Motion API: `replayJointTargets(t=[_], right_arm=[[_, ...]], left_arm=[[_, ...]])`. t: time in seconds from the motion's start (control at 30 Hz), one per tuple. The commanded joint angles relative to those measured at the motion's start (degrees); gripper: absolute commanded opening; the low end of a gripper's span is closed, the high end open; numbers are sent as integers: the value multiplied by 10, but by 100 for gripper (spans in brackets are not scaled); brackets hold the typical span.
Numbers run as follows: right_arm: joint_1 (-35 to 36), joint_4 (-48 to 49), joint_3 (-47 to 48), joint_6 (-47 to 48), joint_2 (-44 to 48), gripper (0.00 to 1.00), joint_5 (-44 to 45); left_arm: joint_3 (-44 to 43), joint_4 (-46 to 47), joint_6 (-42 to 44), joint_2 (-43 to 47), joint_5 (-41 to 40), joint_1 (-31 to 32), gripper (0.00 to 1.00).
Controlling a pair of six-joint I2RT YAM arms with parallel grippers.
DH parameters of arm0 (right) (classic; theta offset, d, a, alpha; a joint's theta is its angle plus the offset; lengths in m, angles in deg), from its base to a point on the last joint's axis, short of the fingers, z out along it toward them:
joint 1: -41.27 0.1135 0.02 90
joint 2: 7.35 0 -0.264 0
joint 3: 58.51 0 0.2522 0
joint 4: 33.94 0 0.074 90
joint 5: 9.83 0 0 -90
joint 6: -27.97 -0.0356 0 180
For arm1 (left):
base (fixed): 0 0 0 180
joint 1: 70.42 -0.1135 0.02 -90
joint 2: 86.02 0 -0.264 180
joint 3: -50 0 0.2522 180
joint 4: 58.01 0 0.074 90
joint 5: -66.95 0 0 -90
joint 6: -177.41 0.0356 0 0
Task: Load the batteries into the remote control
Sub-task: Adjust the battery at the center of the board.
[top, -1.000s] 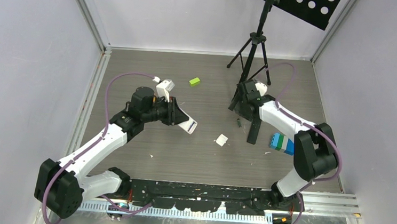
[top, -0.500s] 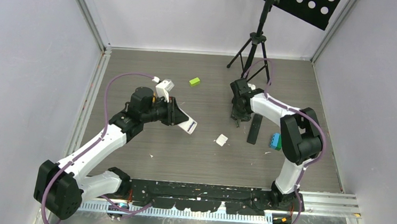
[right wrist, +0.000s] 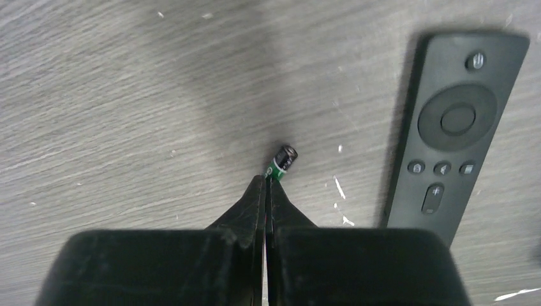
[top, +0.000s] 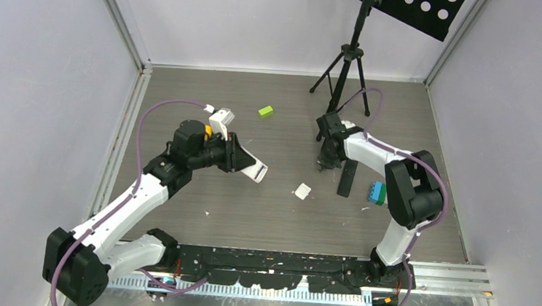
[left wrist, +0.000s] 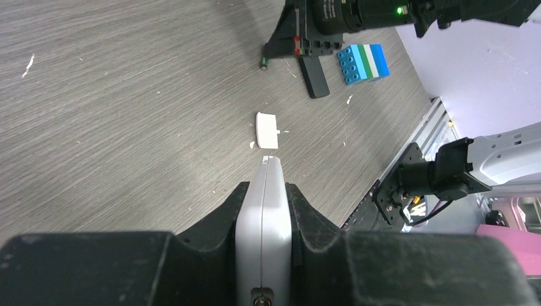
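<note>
The left claw (top: 236, 155) is clamped on a white remote (left wrist: 263, 223), gripping it by its broad faces and holding it up off the surface (top: 248, 217); the remote's free end sticks out past the fingertips and tilts down toward the middle of the surface; on the wood just beyond that end lies a small flat white piece (left wrist: 267, 129), apart from everything else.

The right claw (right wrist: 266, 186) is down at the surface with its two fingers pressed fully together, no gap between them; a battery (right wrist: 284, 157), dark with a green band at its near end, lies on the wood right at the fingertips; its green end meets the tips, but the body lies out beyond them rather than between the fingers, and whether the tips nip that end cannot be told.

A black remote (right wrist: 456, 134) lies flat, buttons up, near the battery on its right in the wrist view, not touching it; a blue, green and white stack of toy bricks (left wrist: 363, 62) sits just past the black remote; a lone green brick (top: 265, 111) lies well apart toward the back of the surface; a black tripod (top: 347, 60) stands at the back, behind the right claw.
</note>
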Motion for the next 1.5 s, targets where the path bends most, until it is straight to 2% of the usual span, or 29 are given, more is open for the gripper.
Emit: replayJointTargets(t=[0.0, 0.17, 0.23, 0.33, 0.37, 0.43, 0.47, 0.5, 0.57, 0.6, 0.77, 0.8, 0.9, 0.97, 1.1, 1.23, 1.33, 1.47], right_arm=[[-2, 56, -52, -175, 38, 0, 5], [18, -4, -49, -382, 58, 0, 72], [36, -18, -48, -427, 72, 0, 93], [63, -46, -9, -438, 76, 1, 137], [68, -59, 10, -422, 71, 5, 144], [70, -69, 39, -371, 66, 22, 155], [69, -85, 49, -357, 69, 41, 173], [64, -88, 53, -331, 73, 54, 181], [50, -102, 61, -282, 83, 70, 186], [42, -111, 63, -269, 85, 72, 183], [10, -124, 50, -262, 73, 72, 129], [8, -122, 46, -267, 64, 69, 119], [5, -93, 43, -268, 34, 48, 83], [5, -64, 38, -277, 25, 42, 61], [5, -75, 55, -307, 0, 42, 66], [5, -137, 76, -351, -31, 47, 92], [5, -141, 78, -363, -42, 47, 91], [5, -135, 60, -386, -43, 39, 92]], left_arm=[[-32, -23, 20, 31, -20, -3, 0], [-35, -46, 20, 67, -44, -3, 0], [-32, -51, 21, 85, -49, -2, 0], [-29, -60, 28, 110, -60, -3, 0], [-28, -67, 30, 116, -65, -3, 0], [-25, -73, 30, 130, -70, -3, 0], [-23, -75, 29, 138, -71, -3, 0], [-21, -77, 28, 145, -70, -3, 0], [-18, -87, 24, 163, -71, -3, 0], [-16, -89, 23, 170, -69, -3, 0], [-4, -96, 17, 199, -63, -3, 0], [-2, -98, 16, 203, -62, -3, 0], [5, -96, 22, 220, -48, -2, 0], [12, -86, 27, 241, -41, -3, 0], [35, -54, 20, 275, -39, -2, 0], [42, -50, 20, 276, -37, -2, 0], [46, -52, 21, 275, -40, -2, 0], [50, -50, 20, 283, -44, -3, 0]])
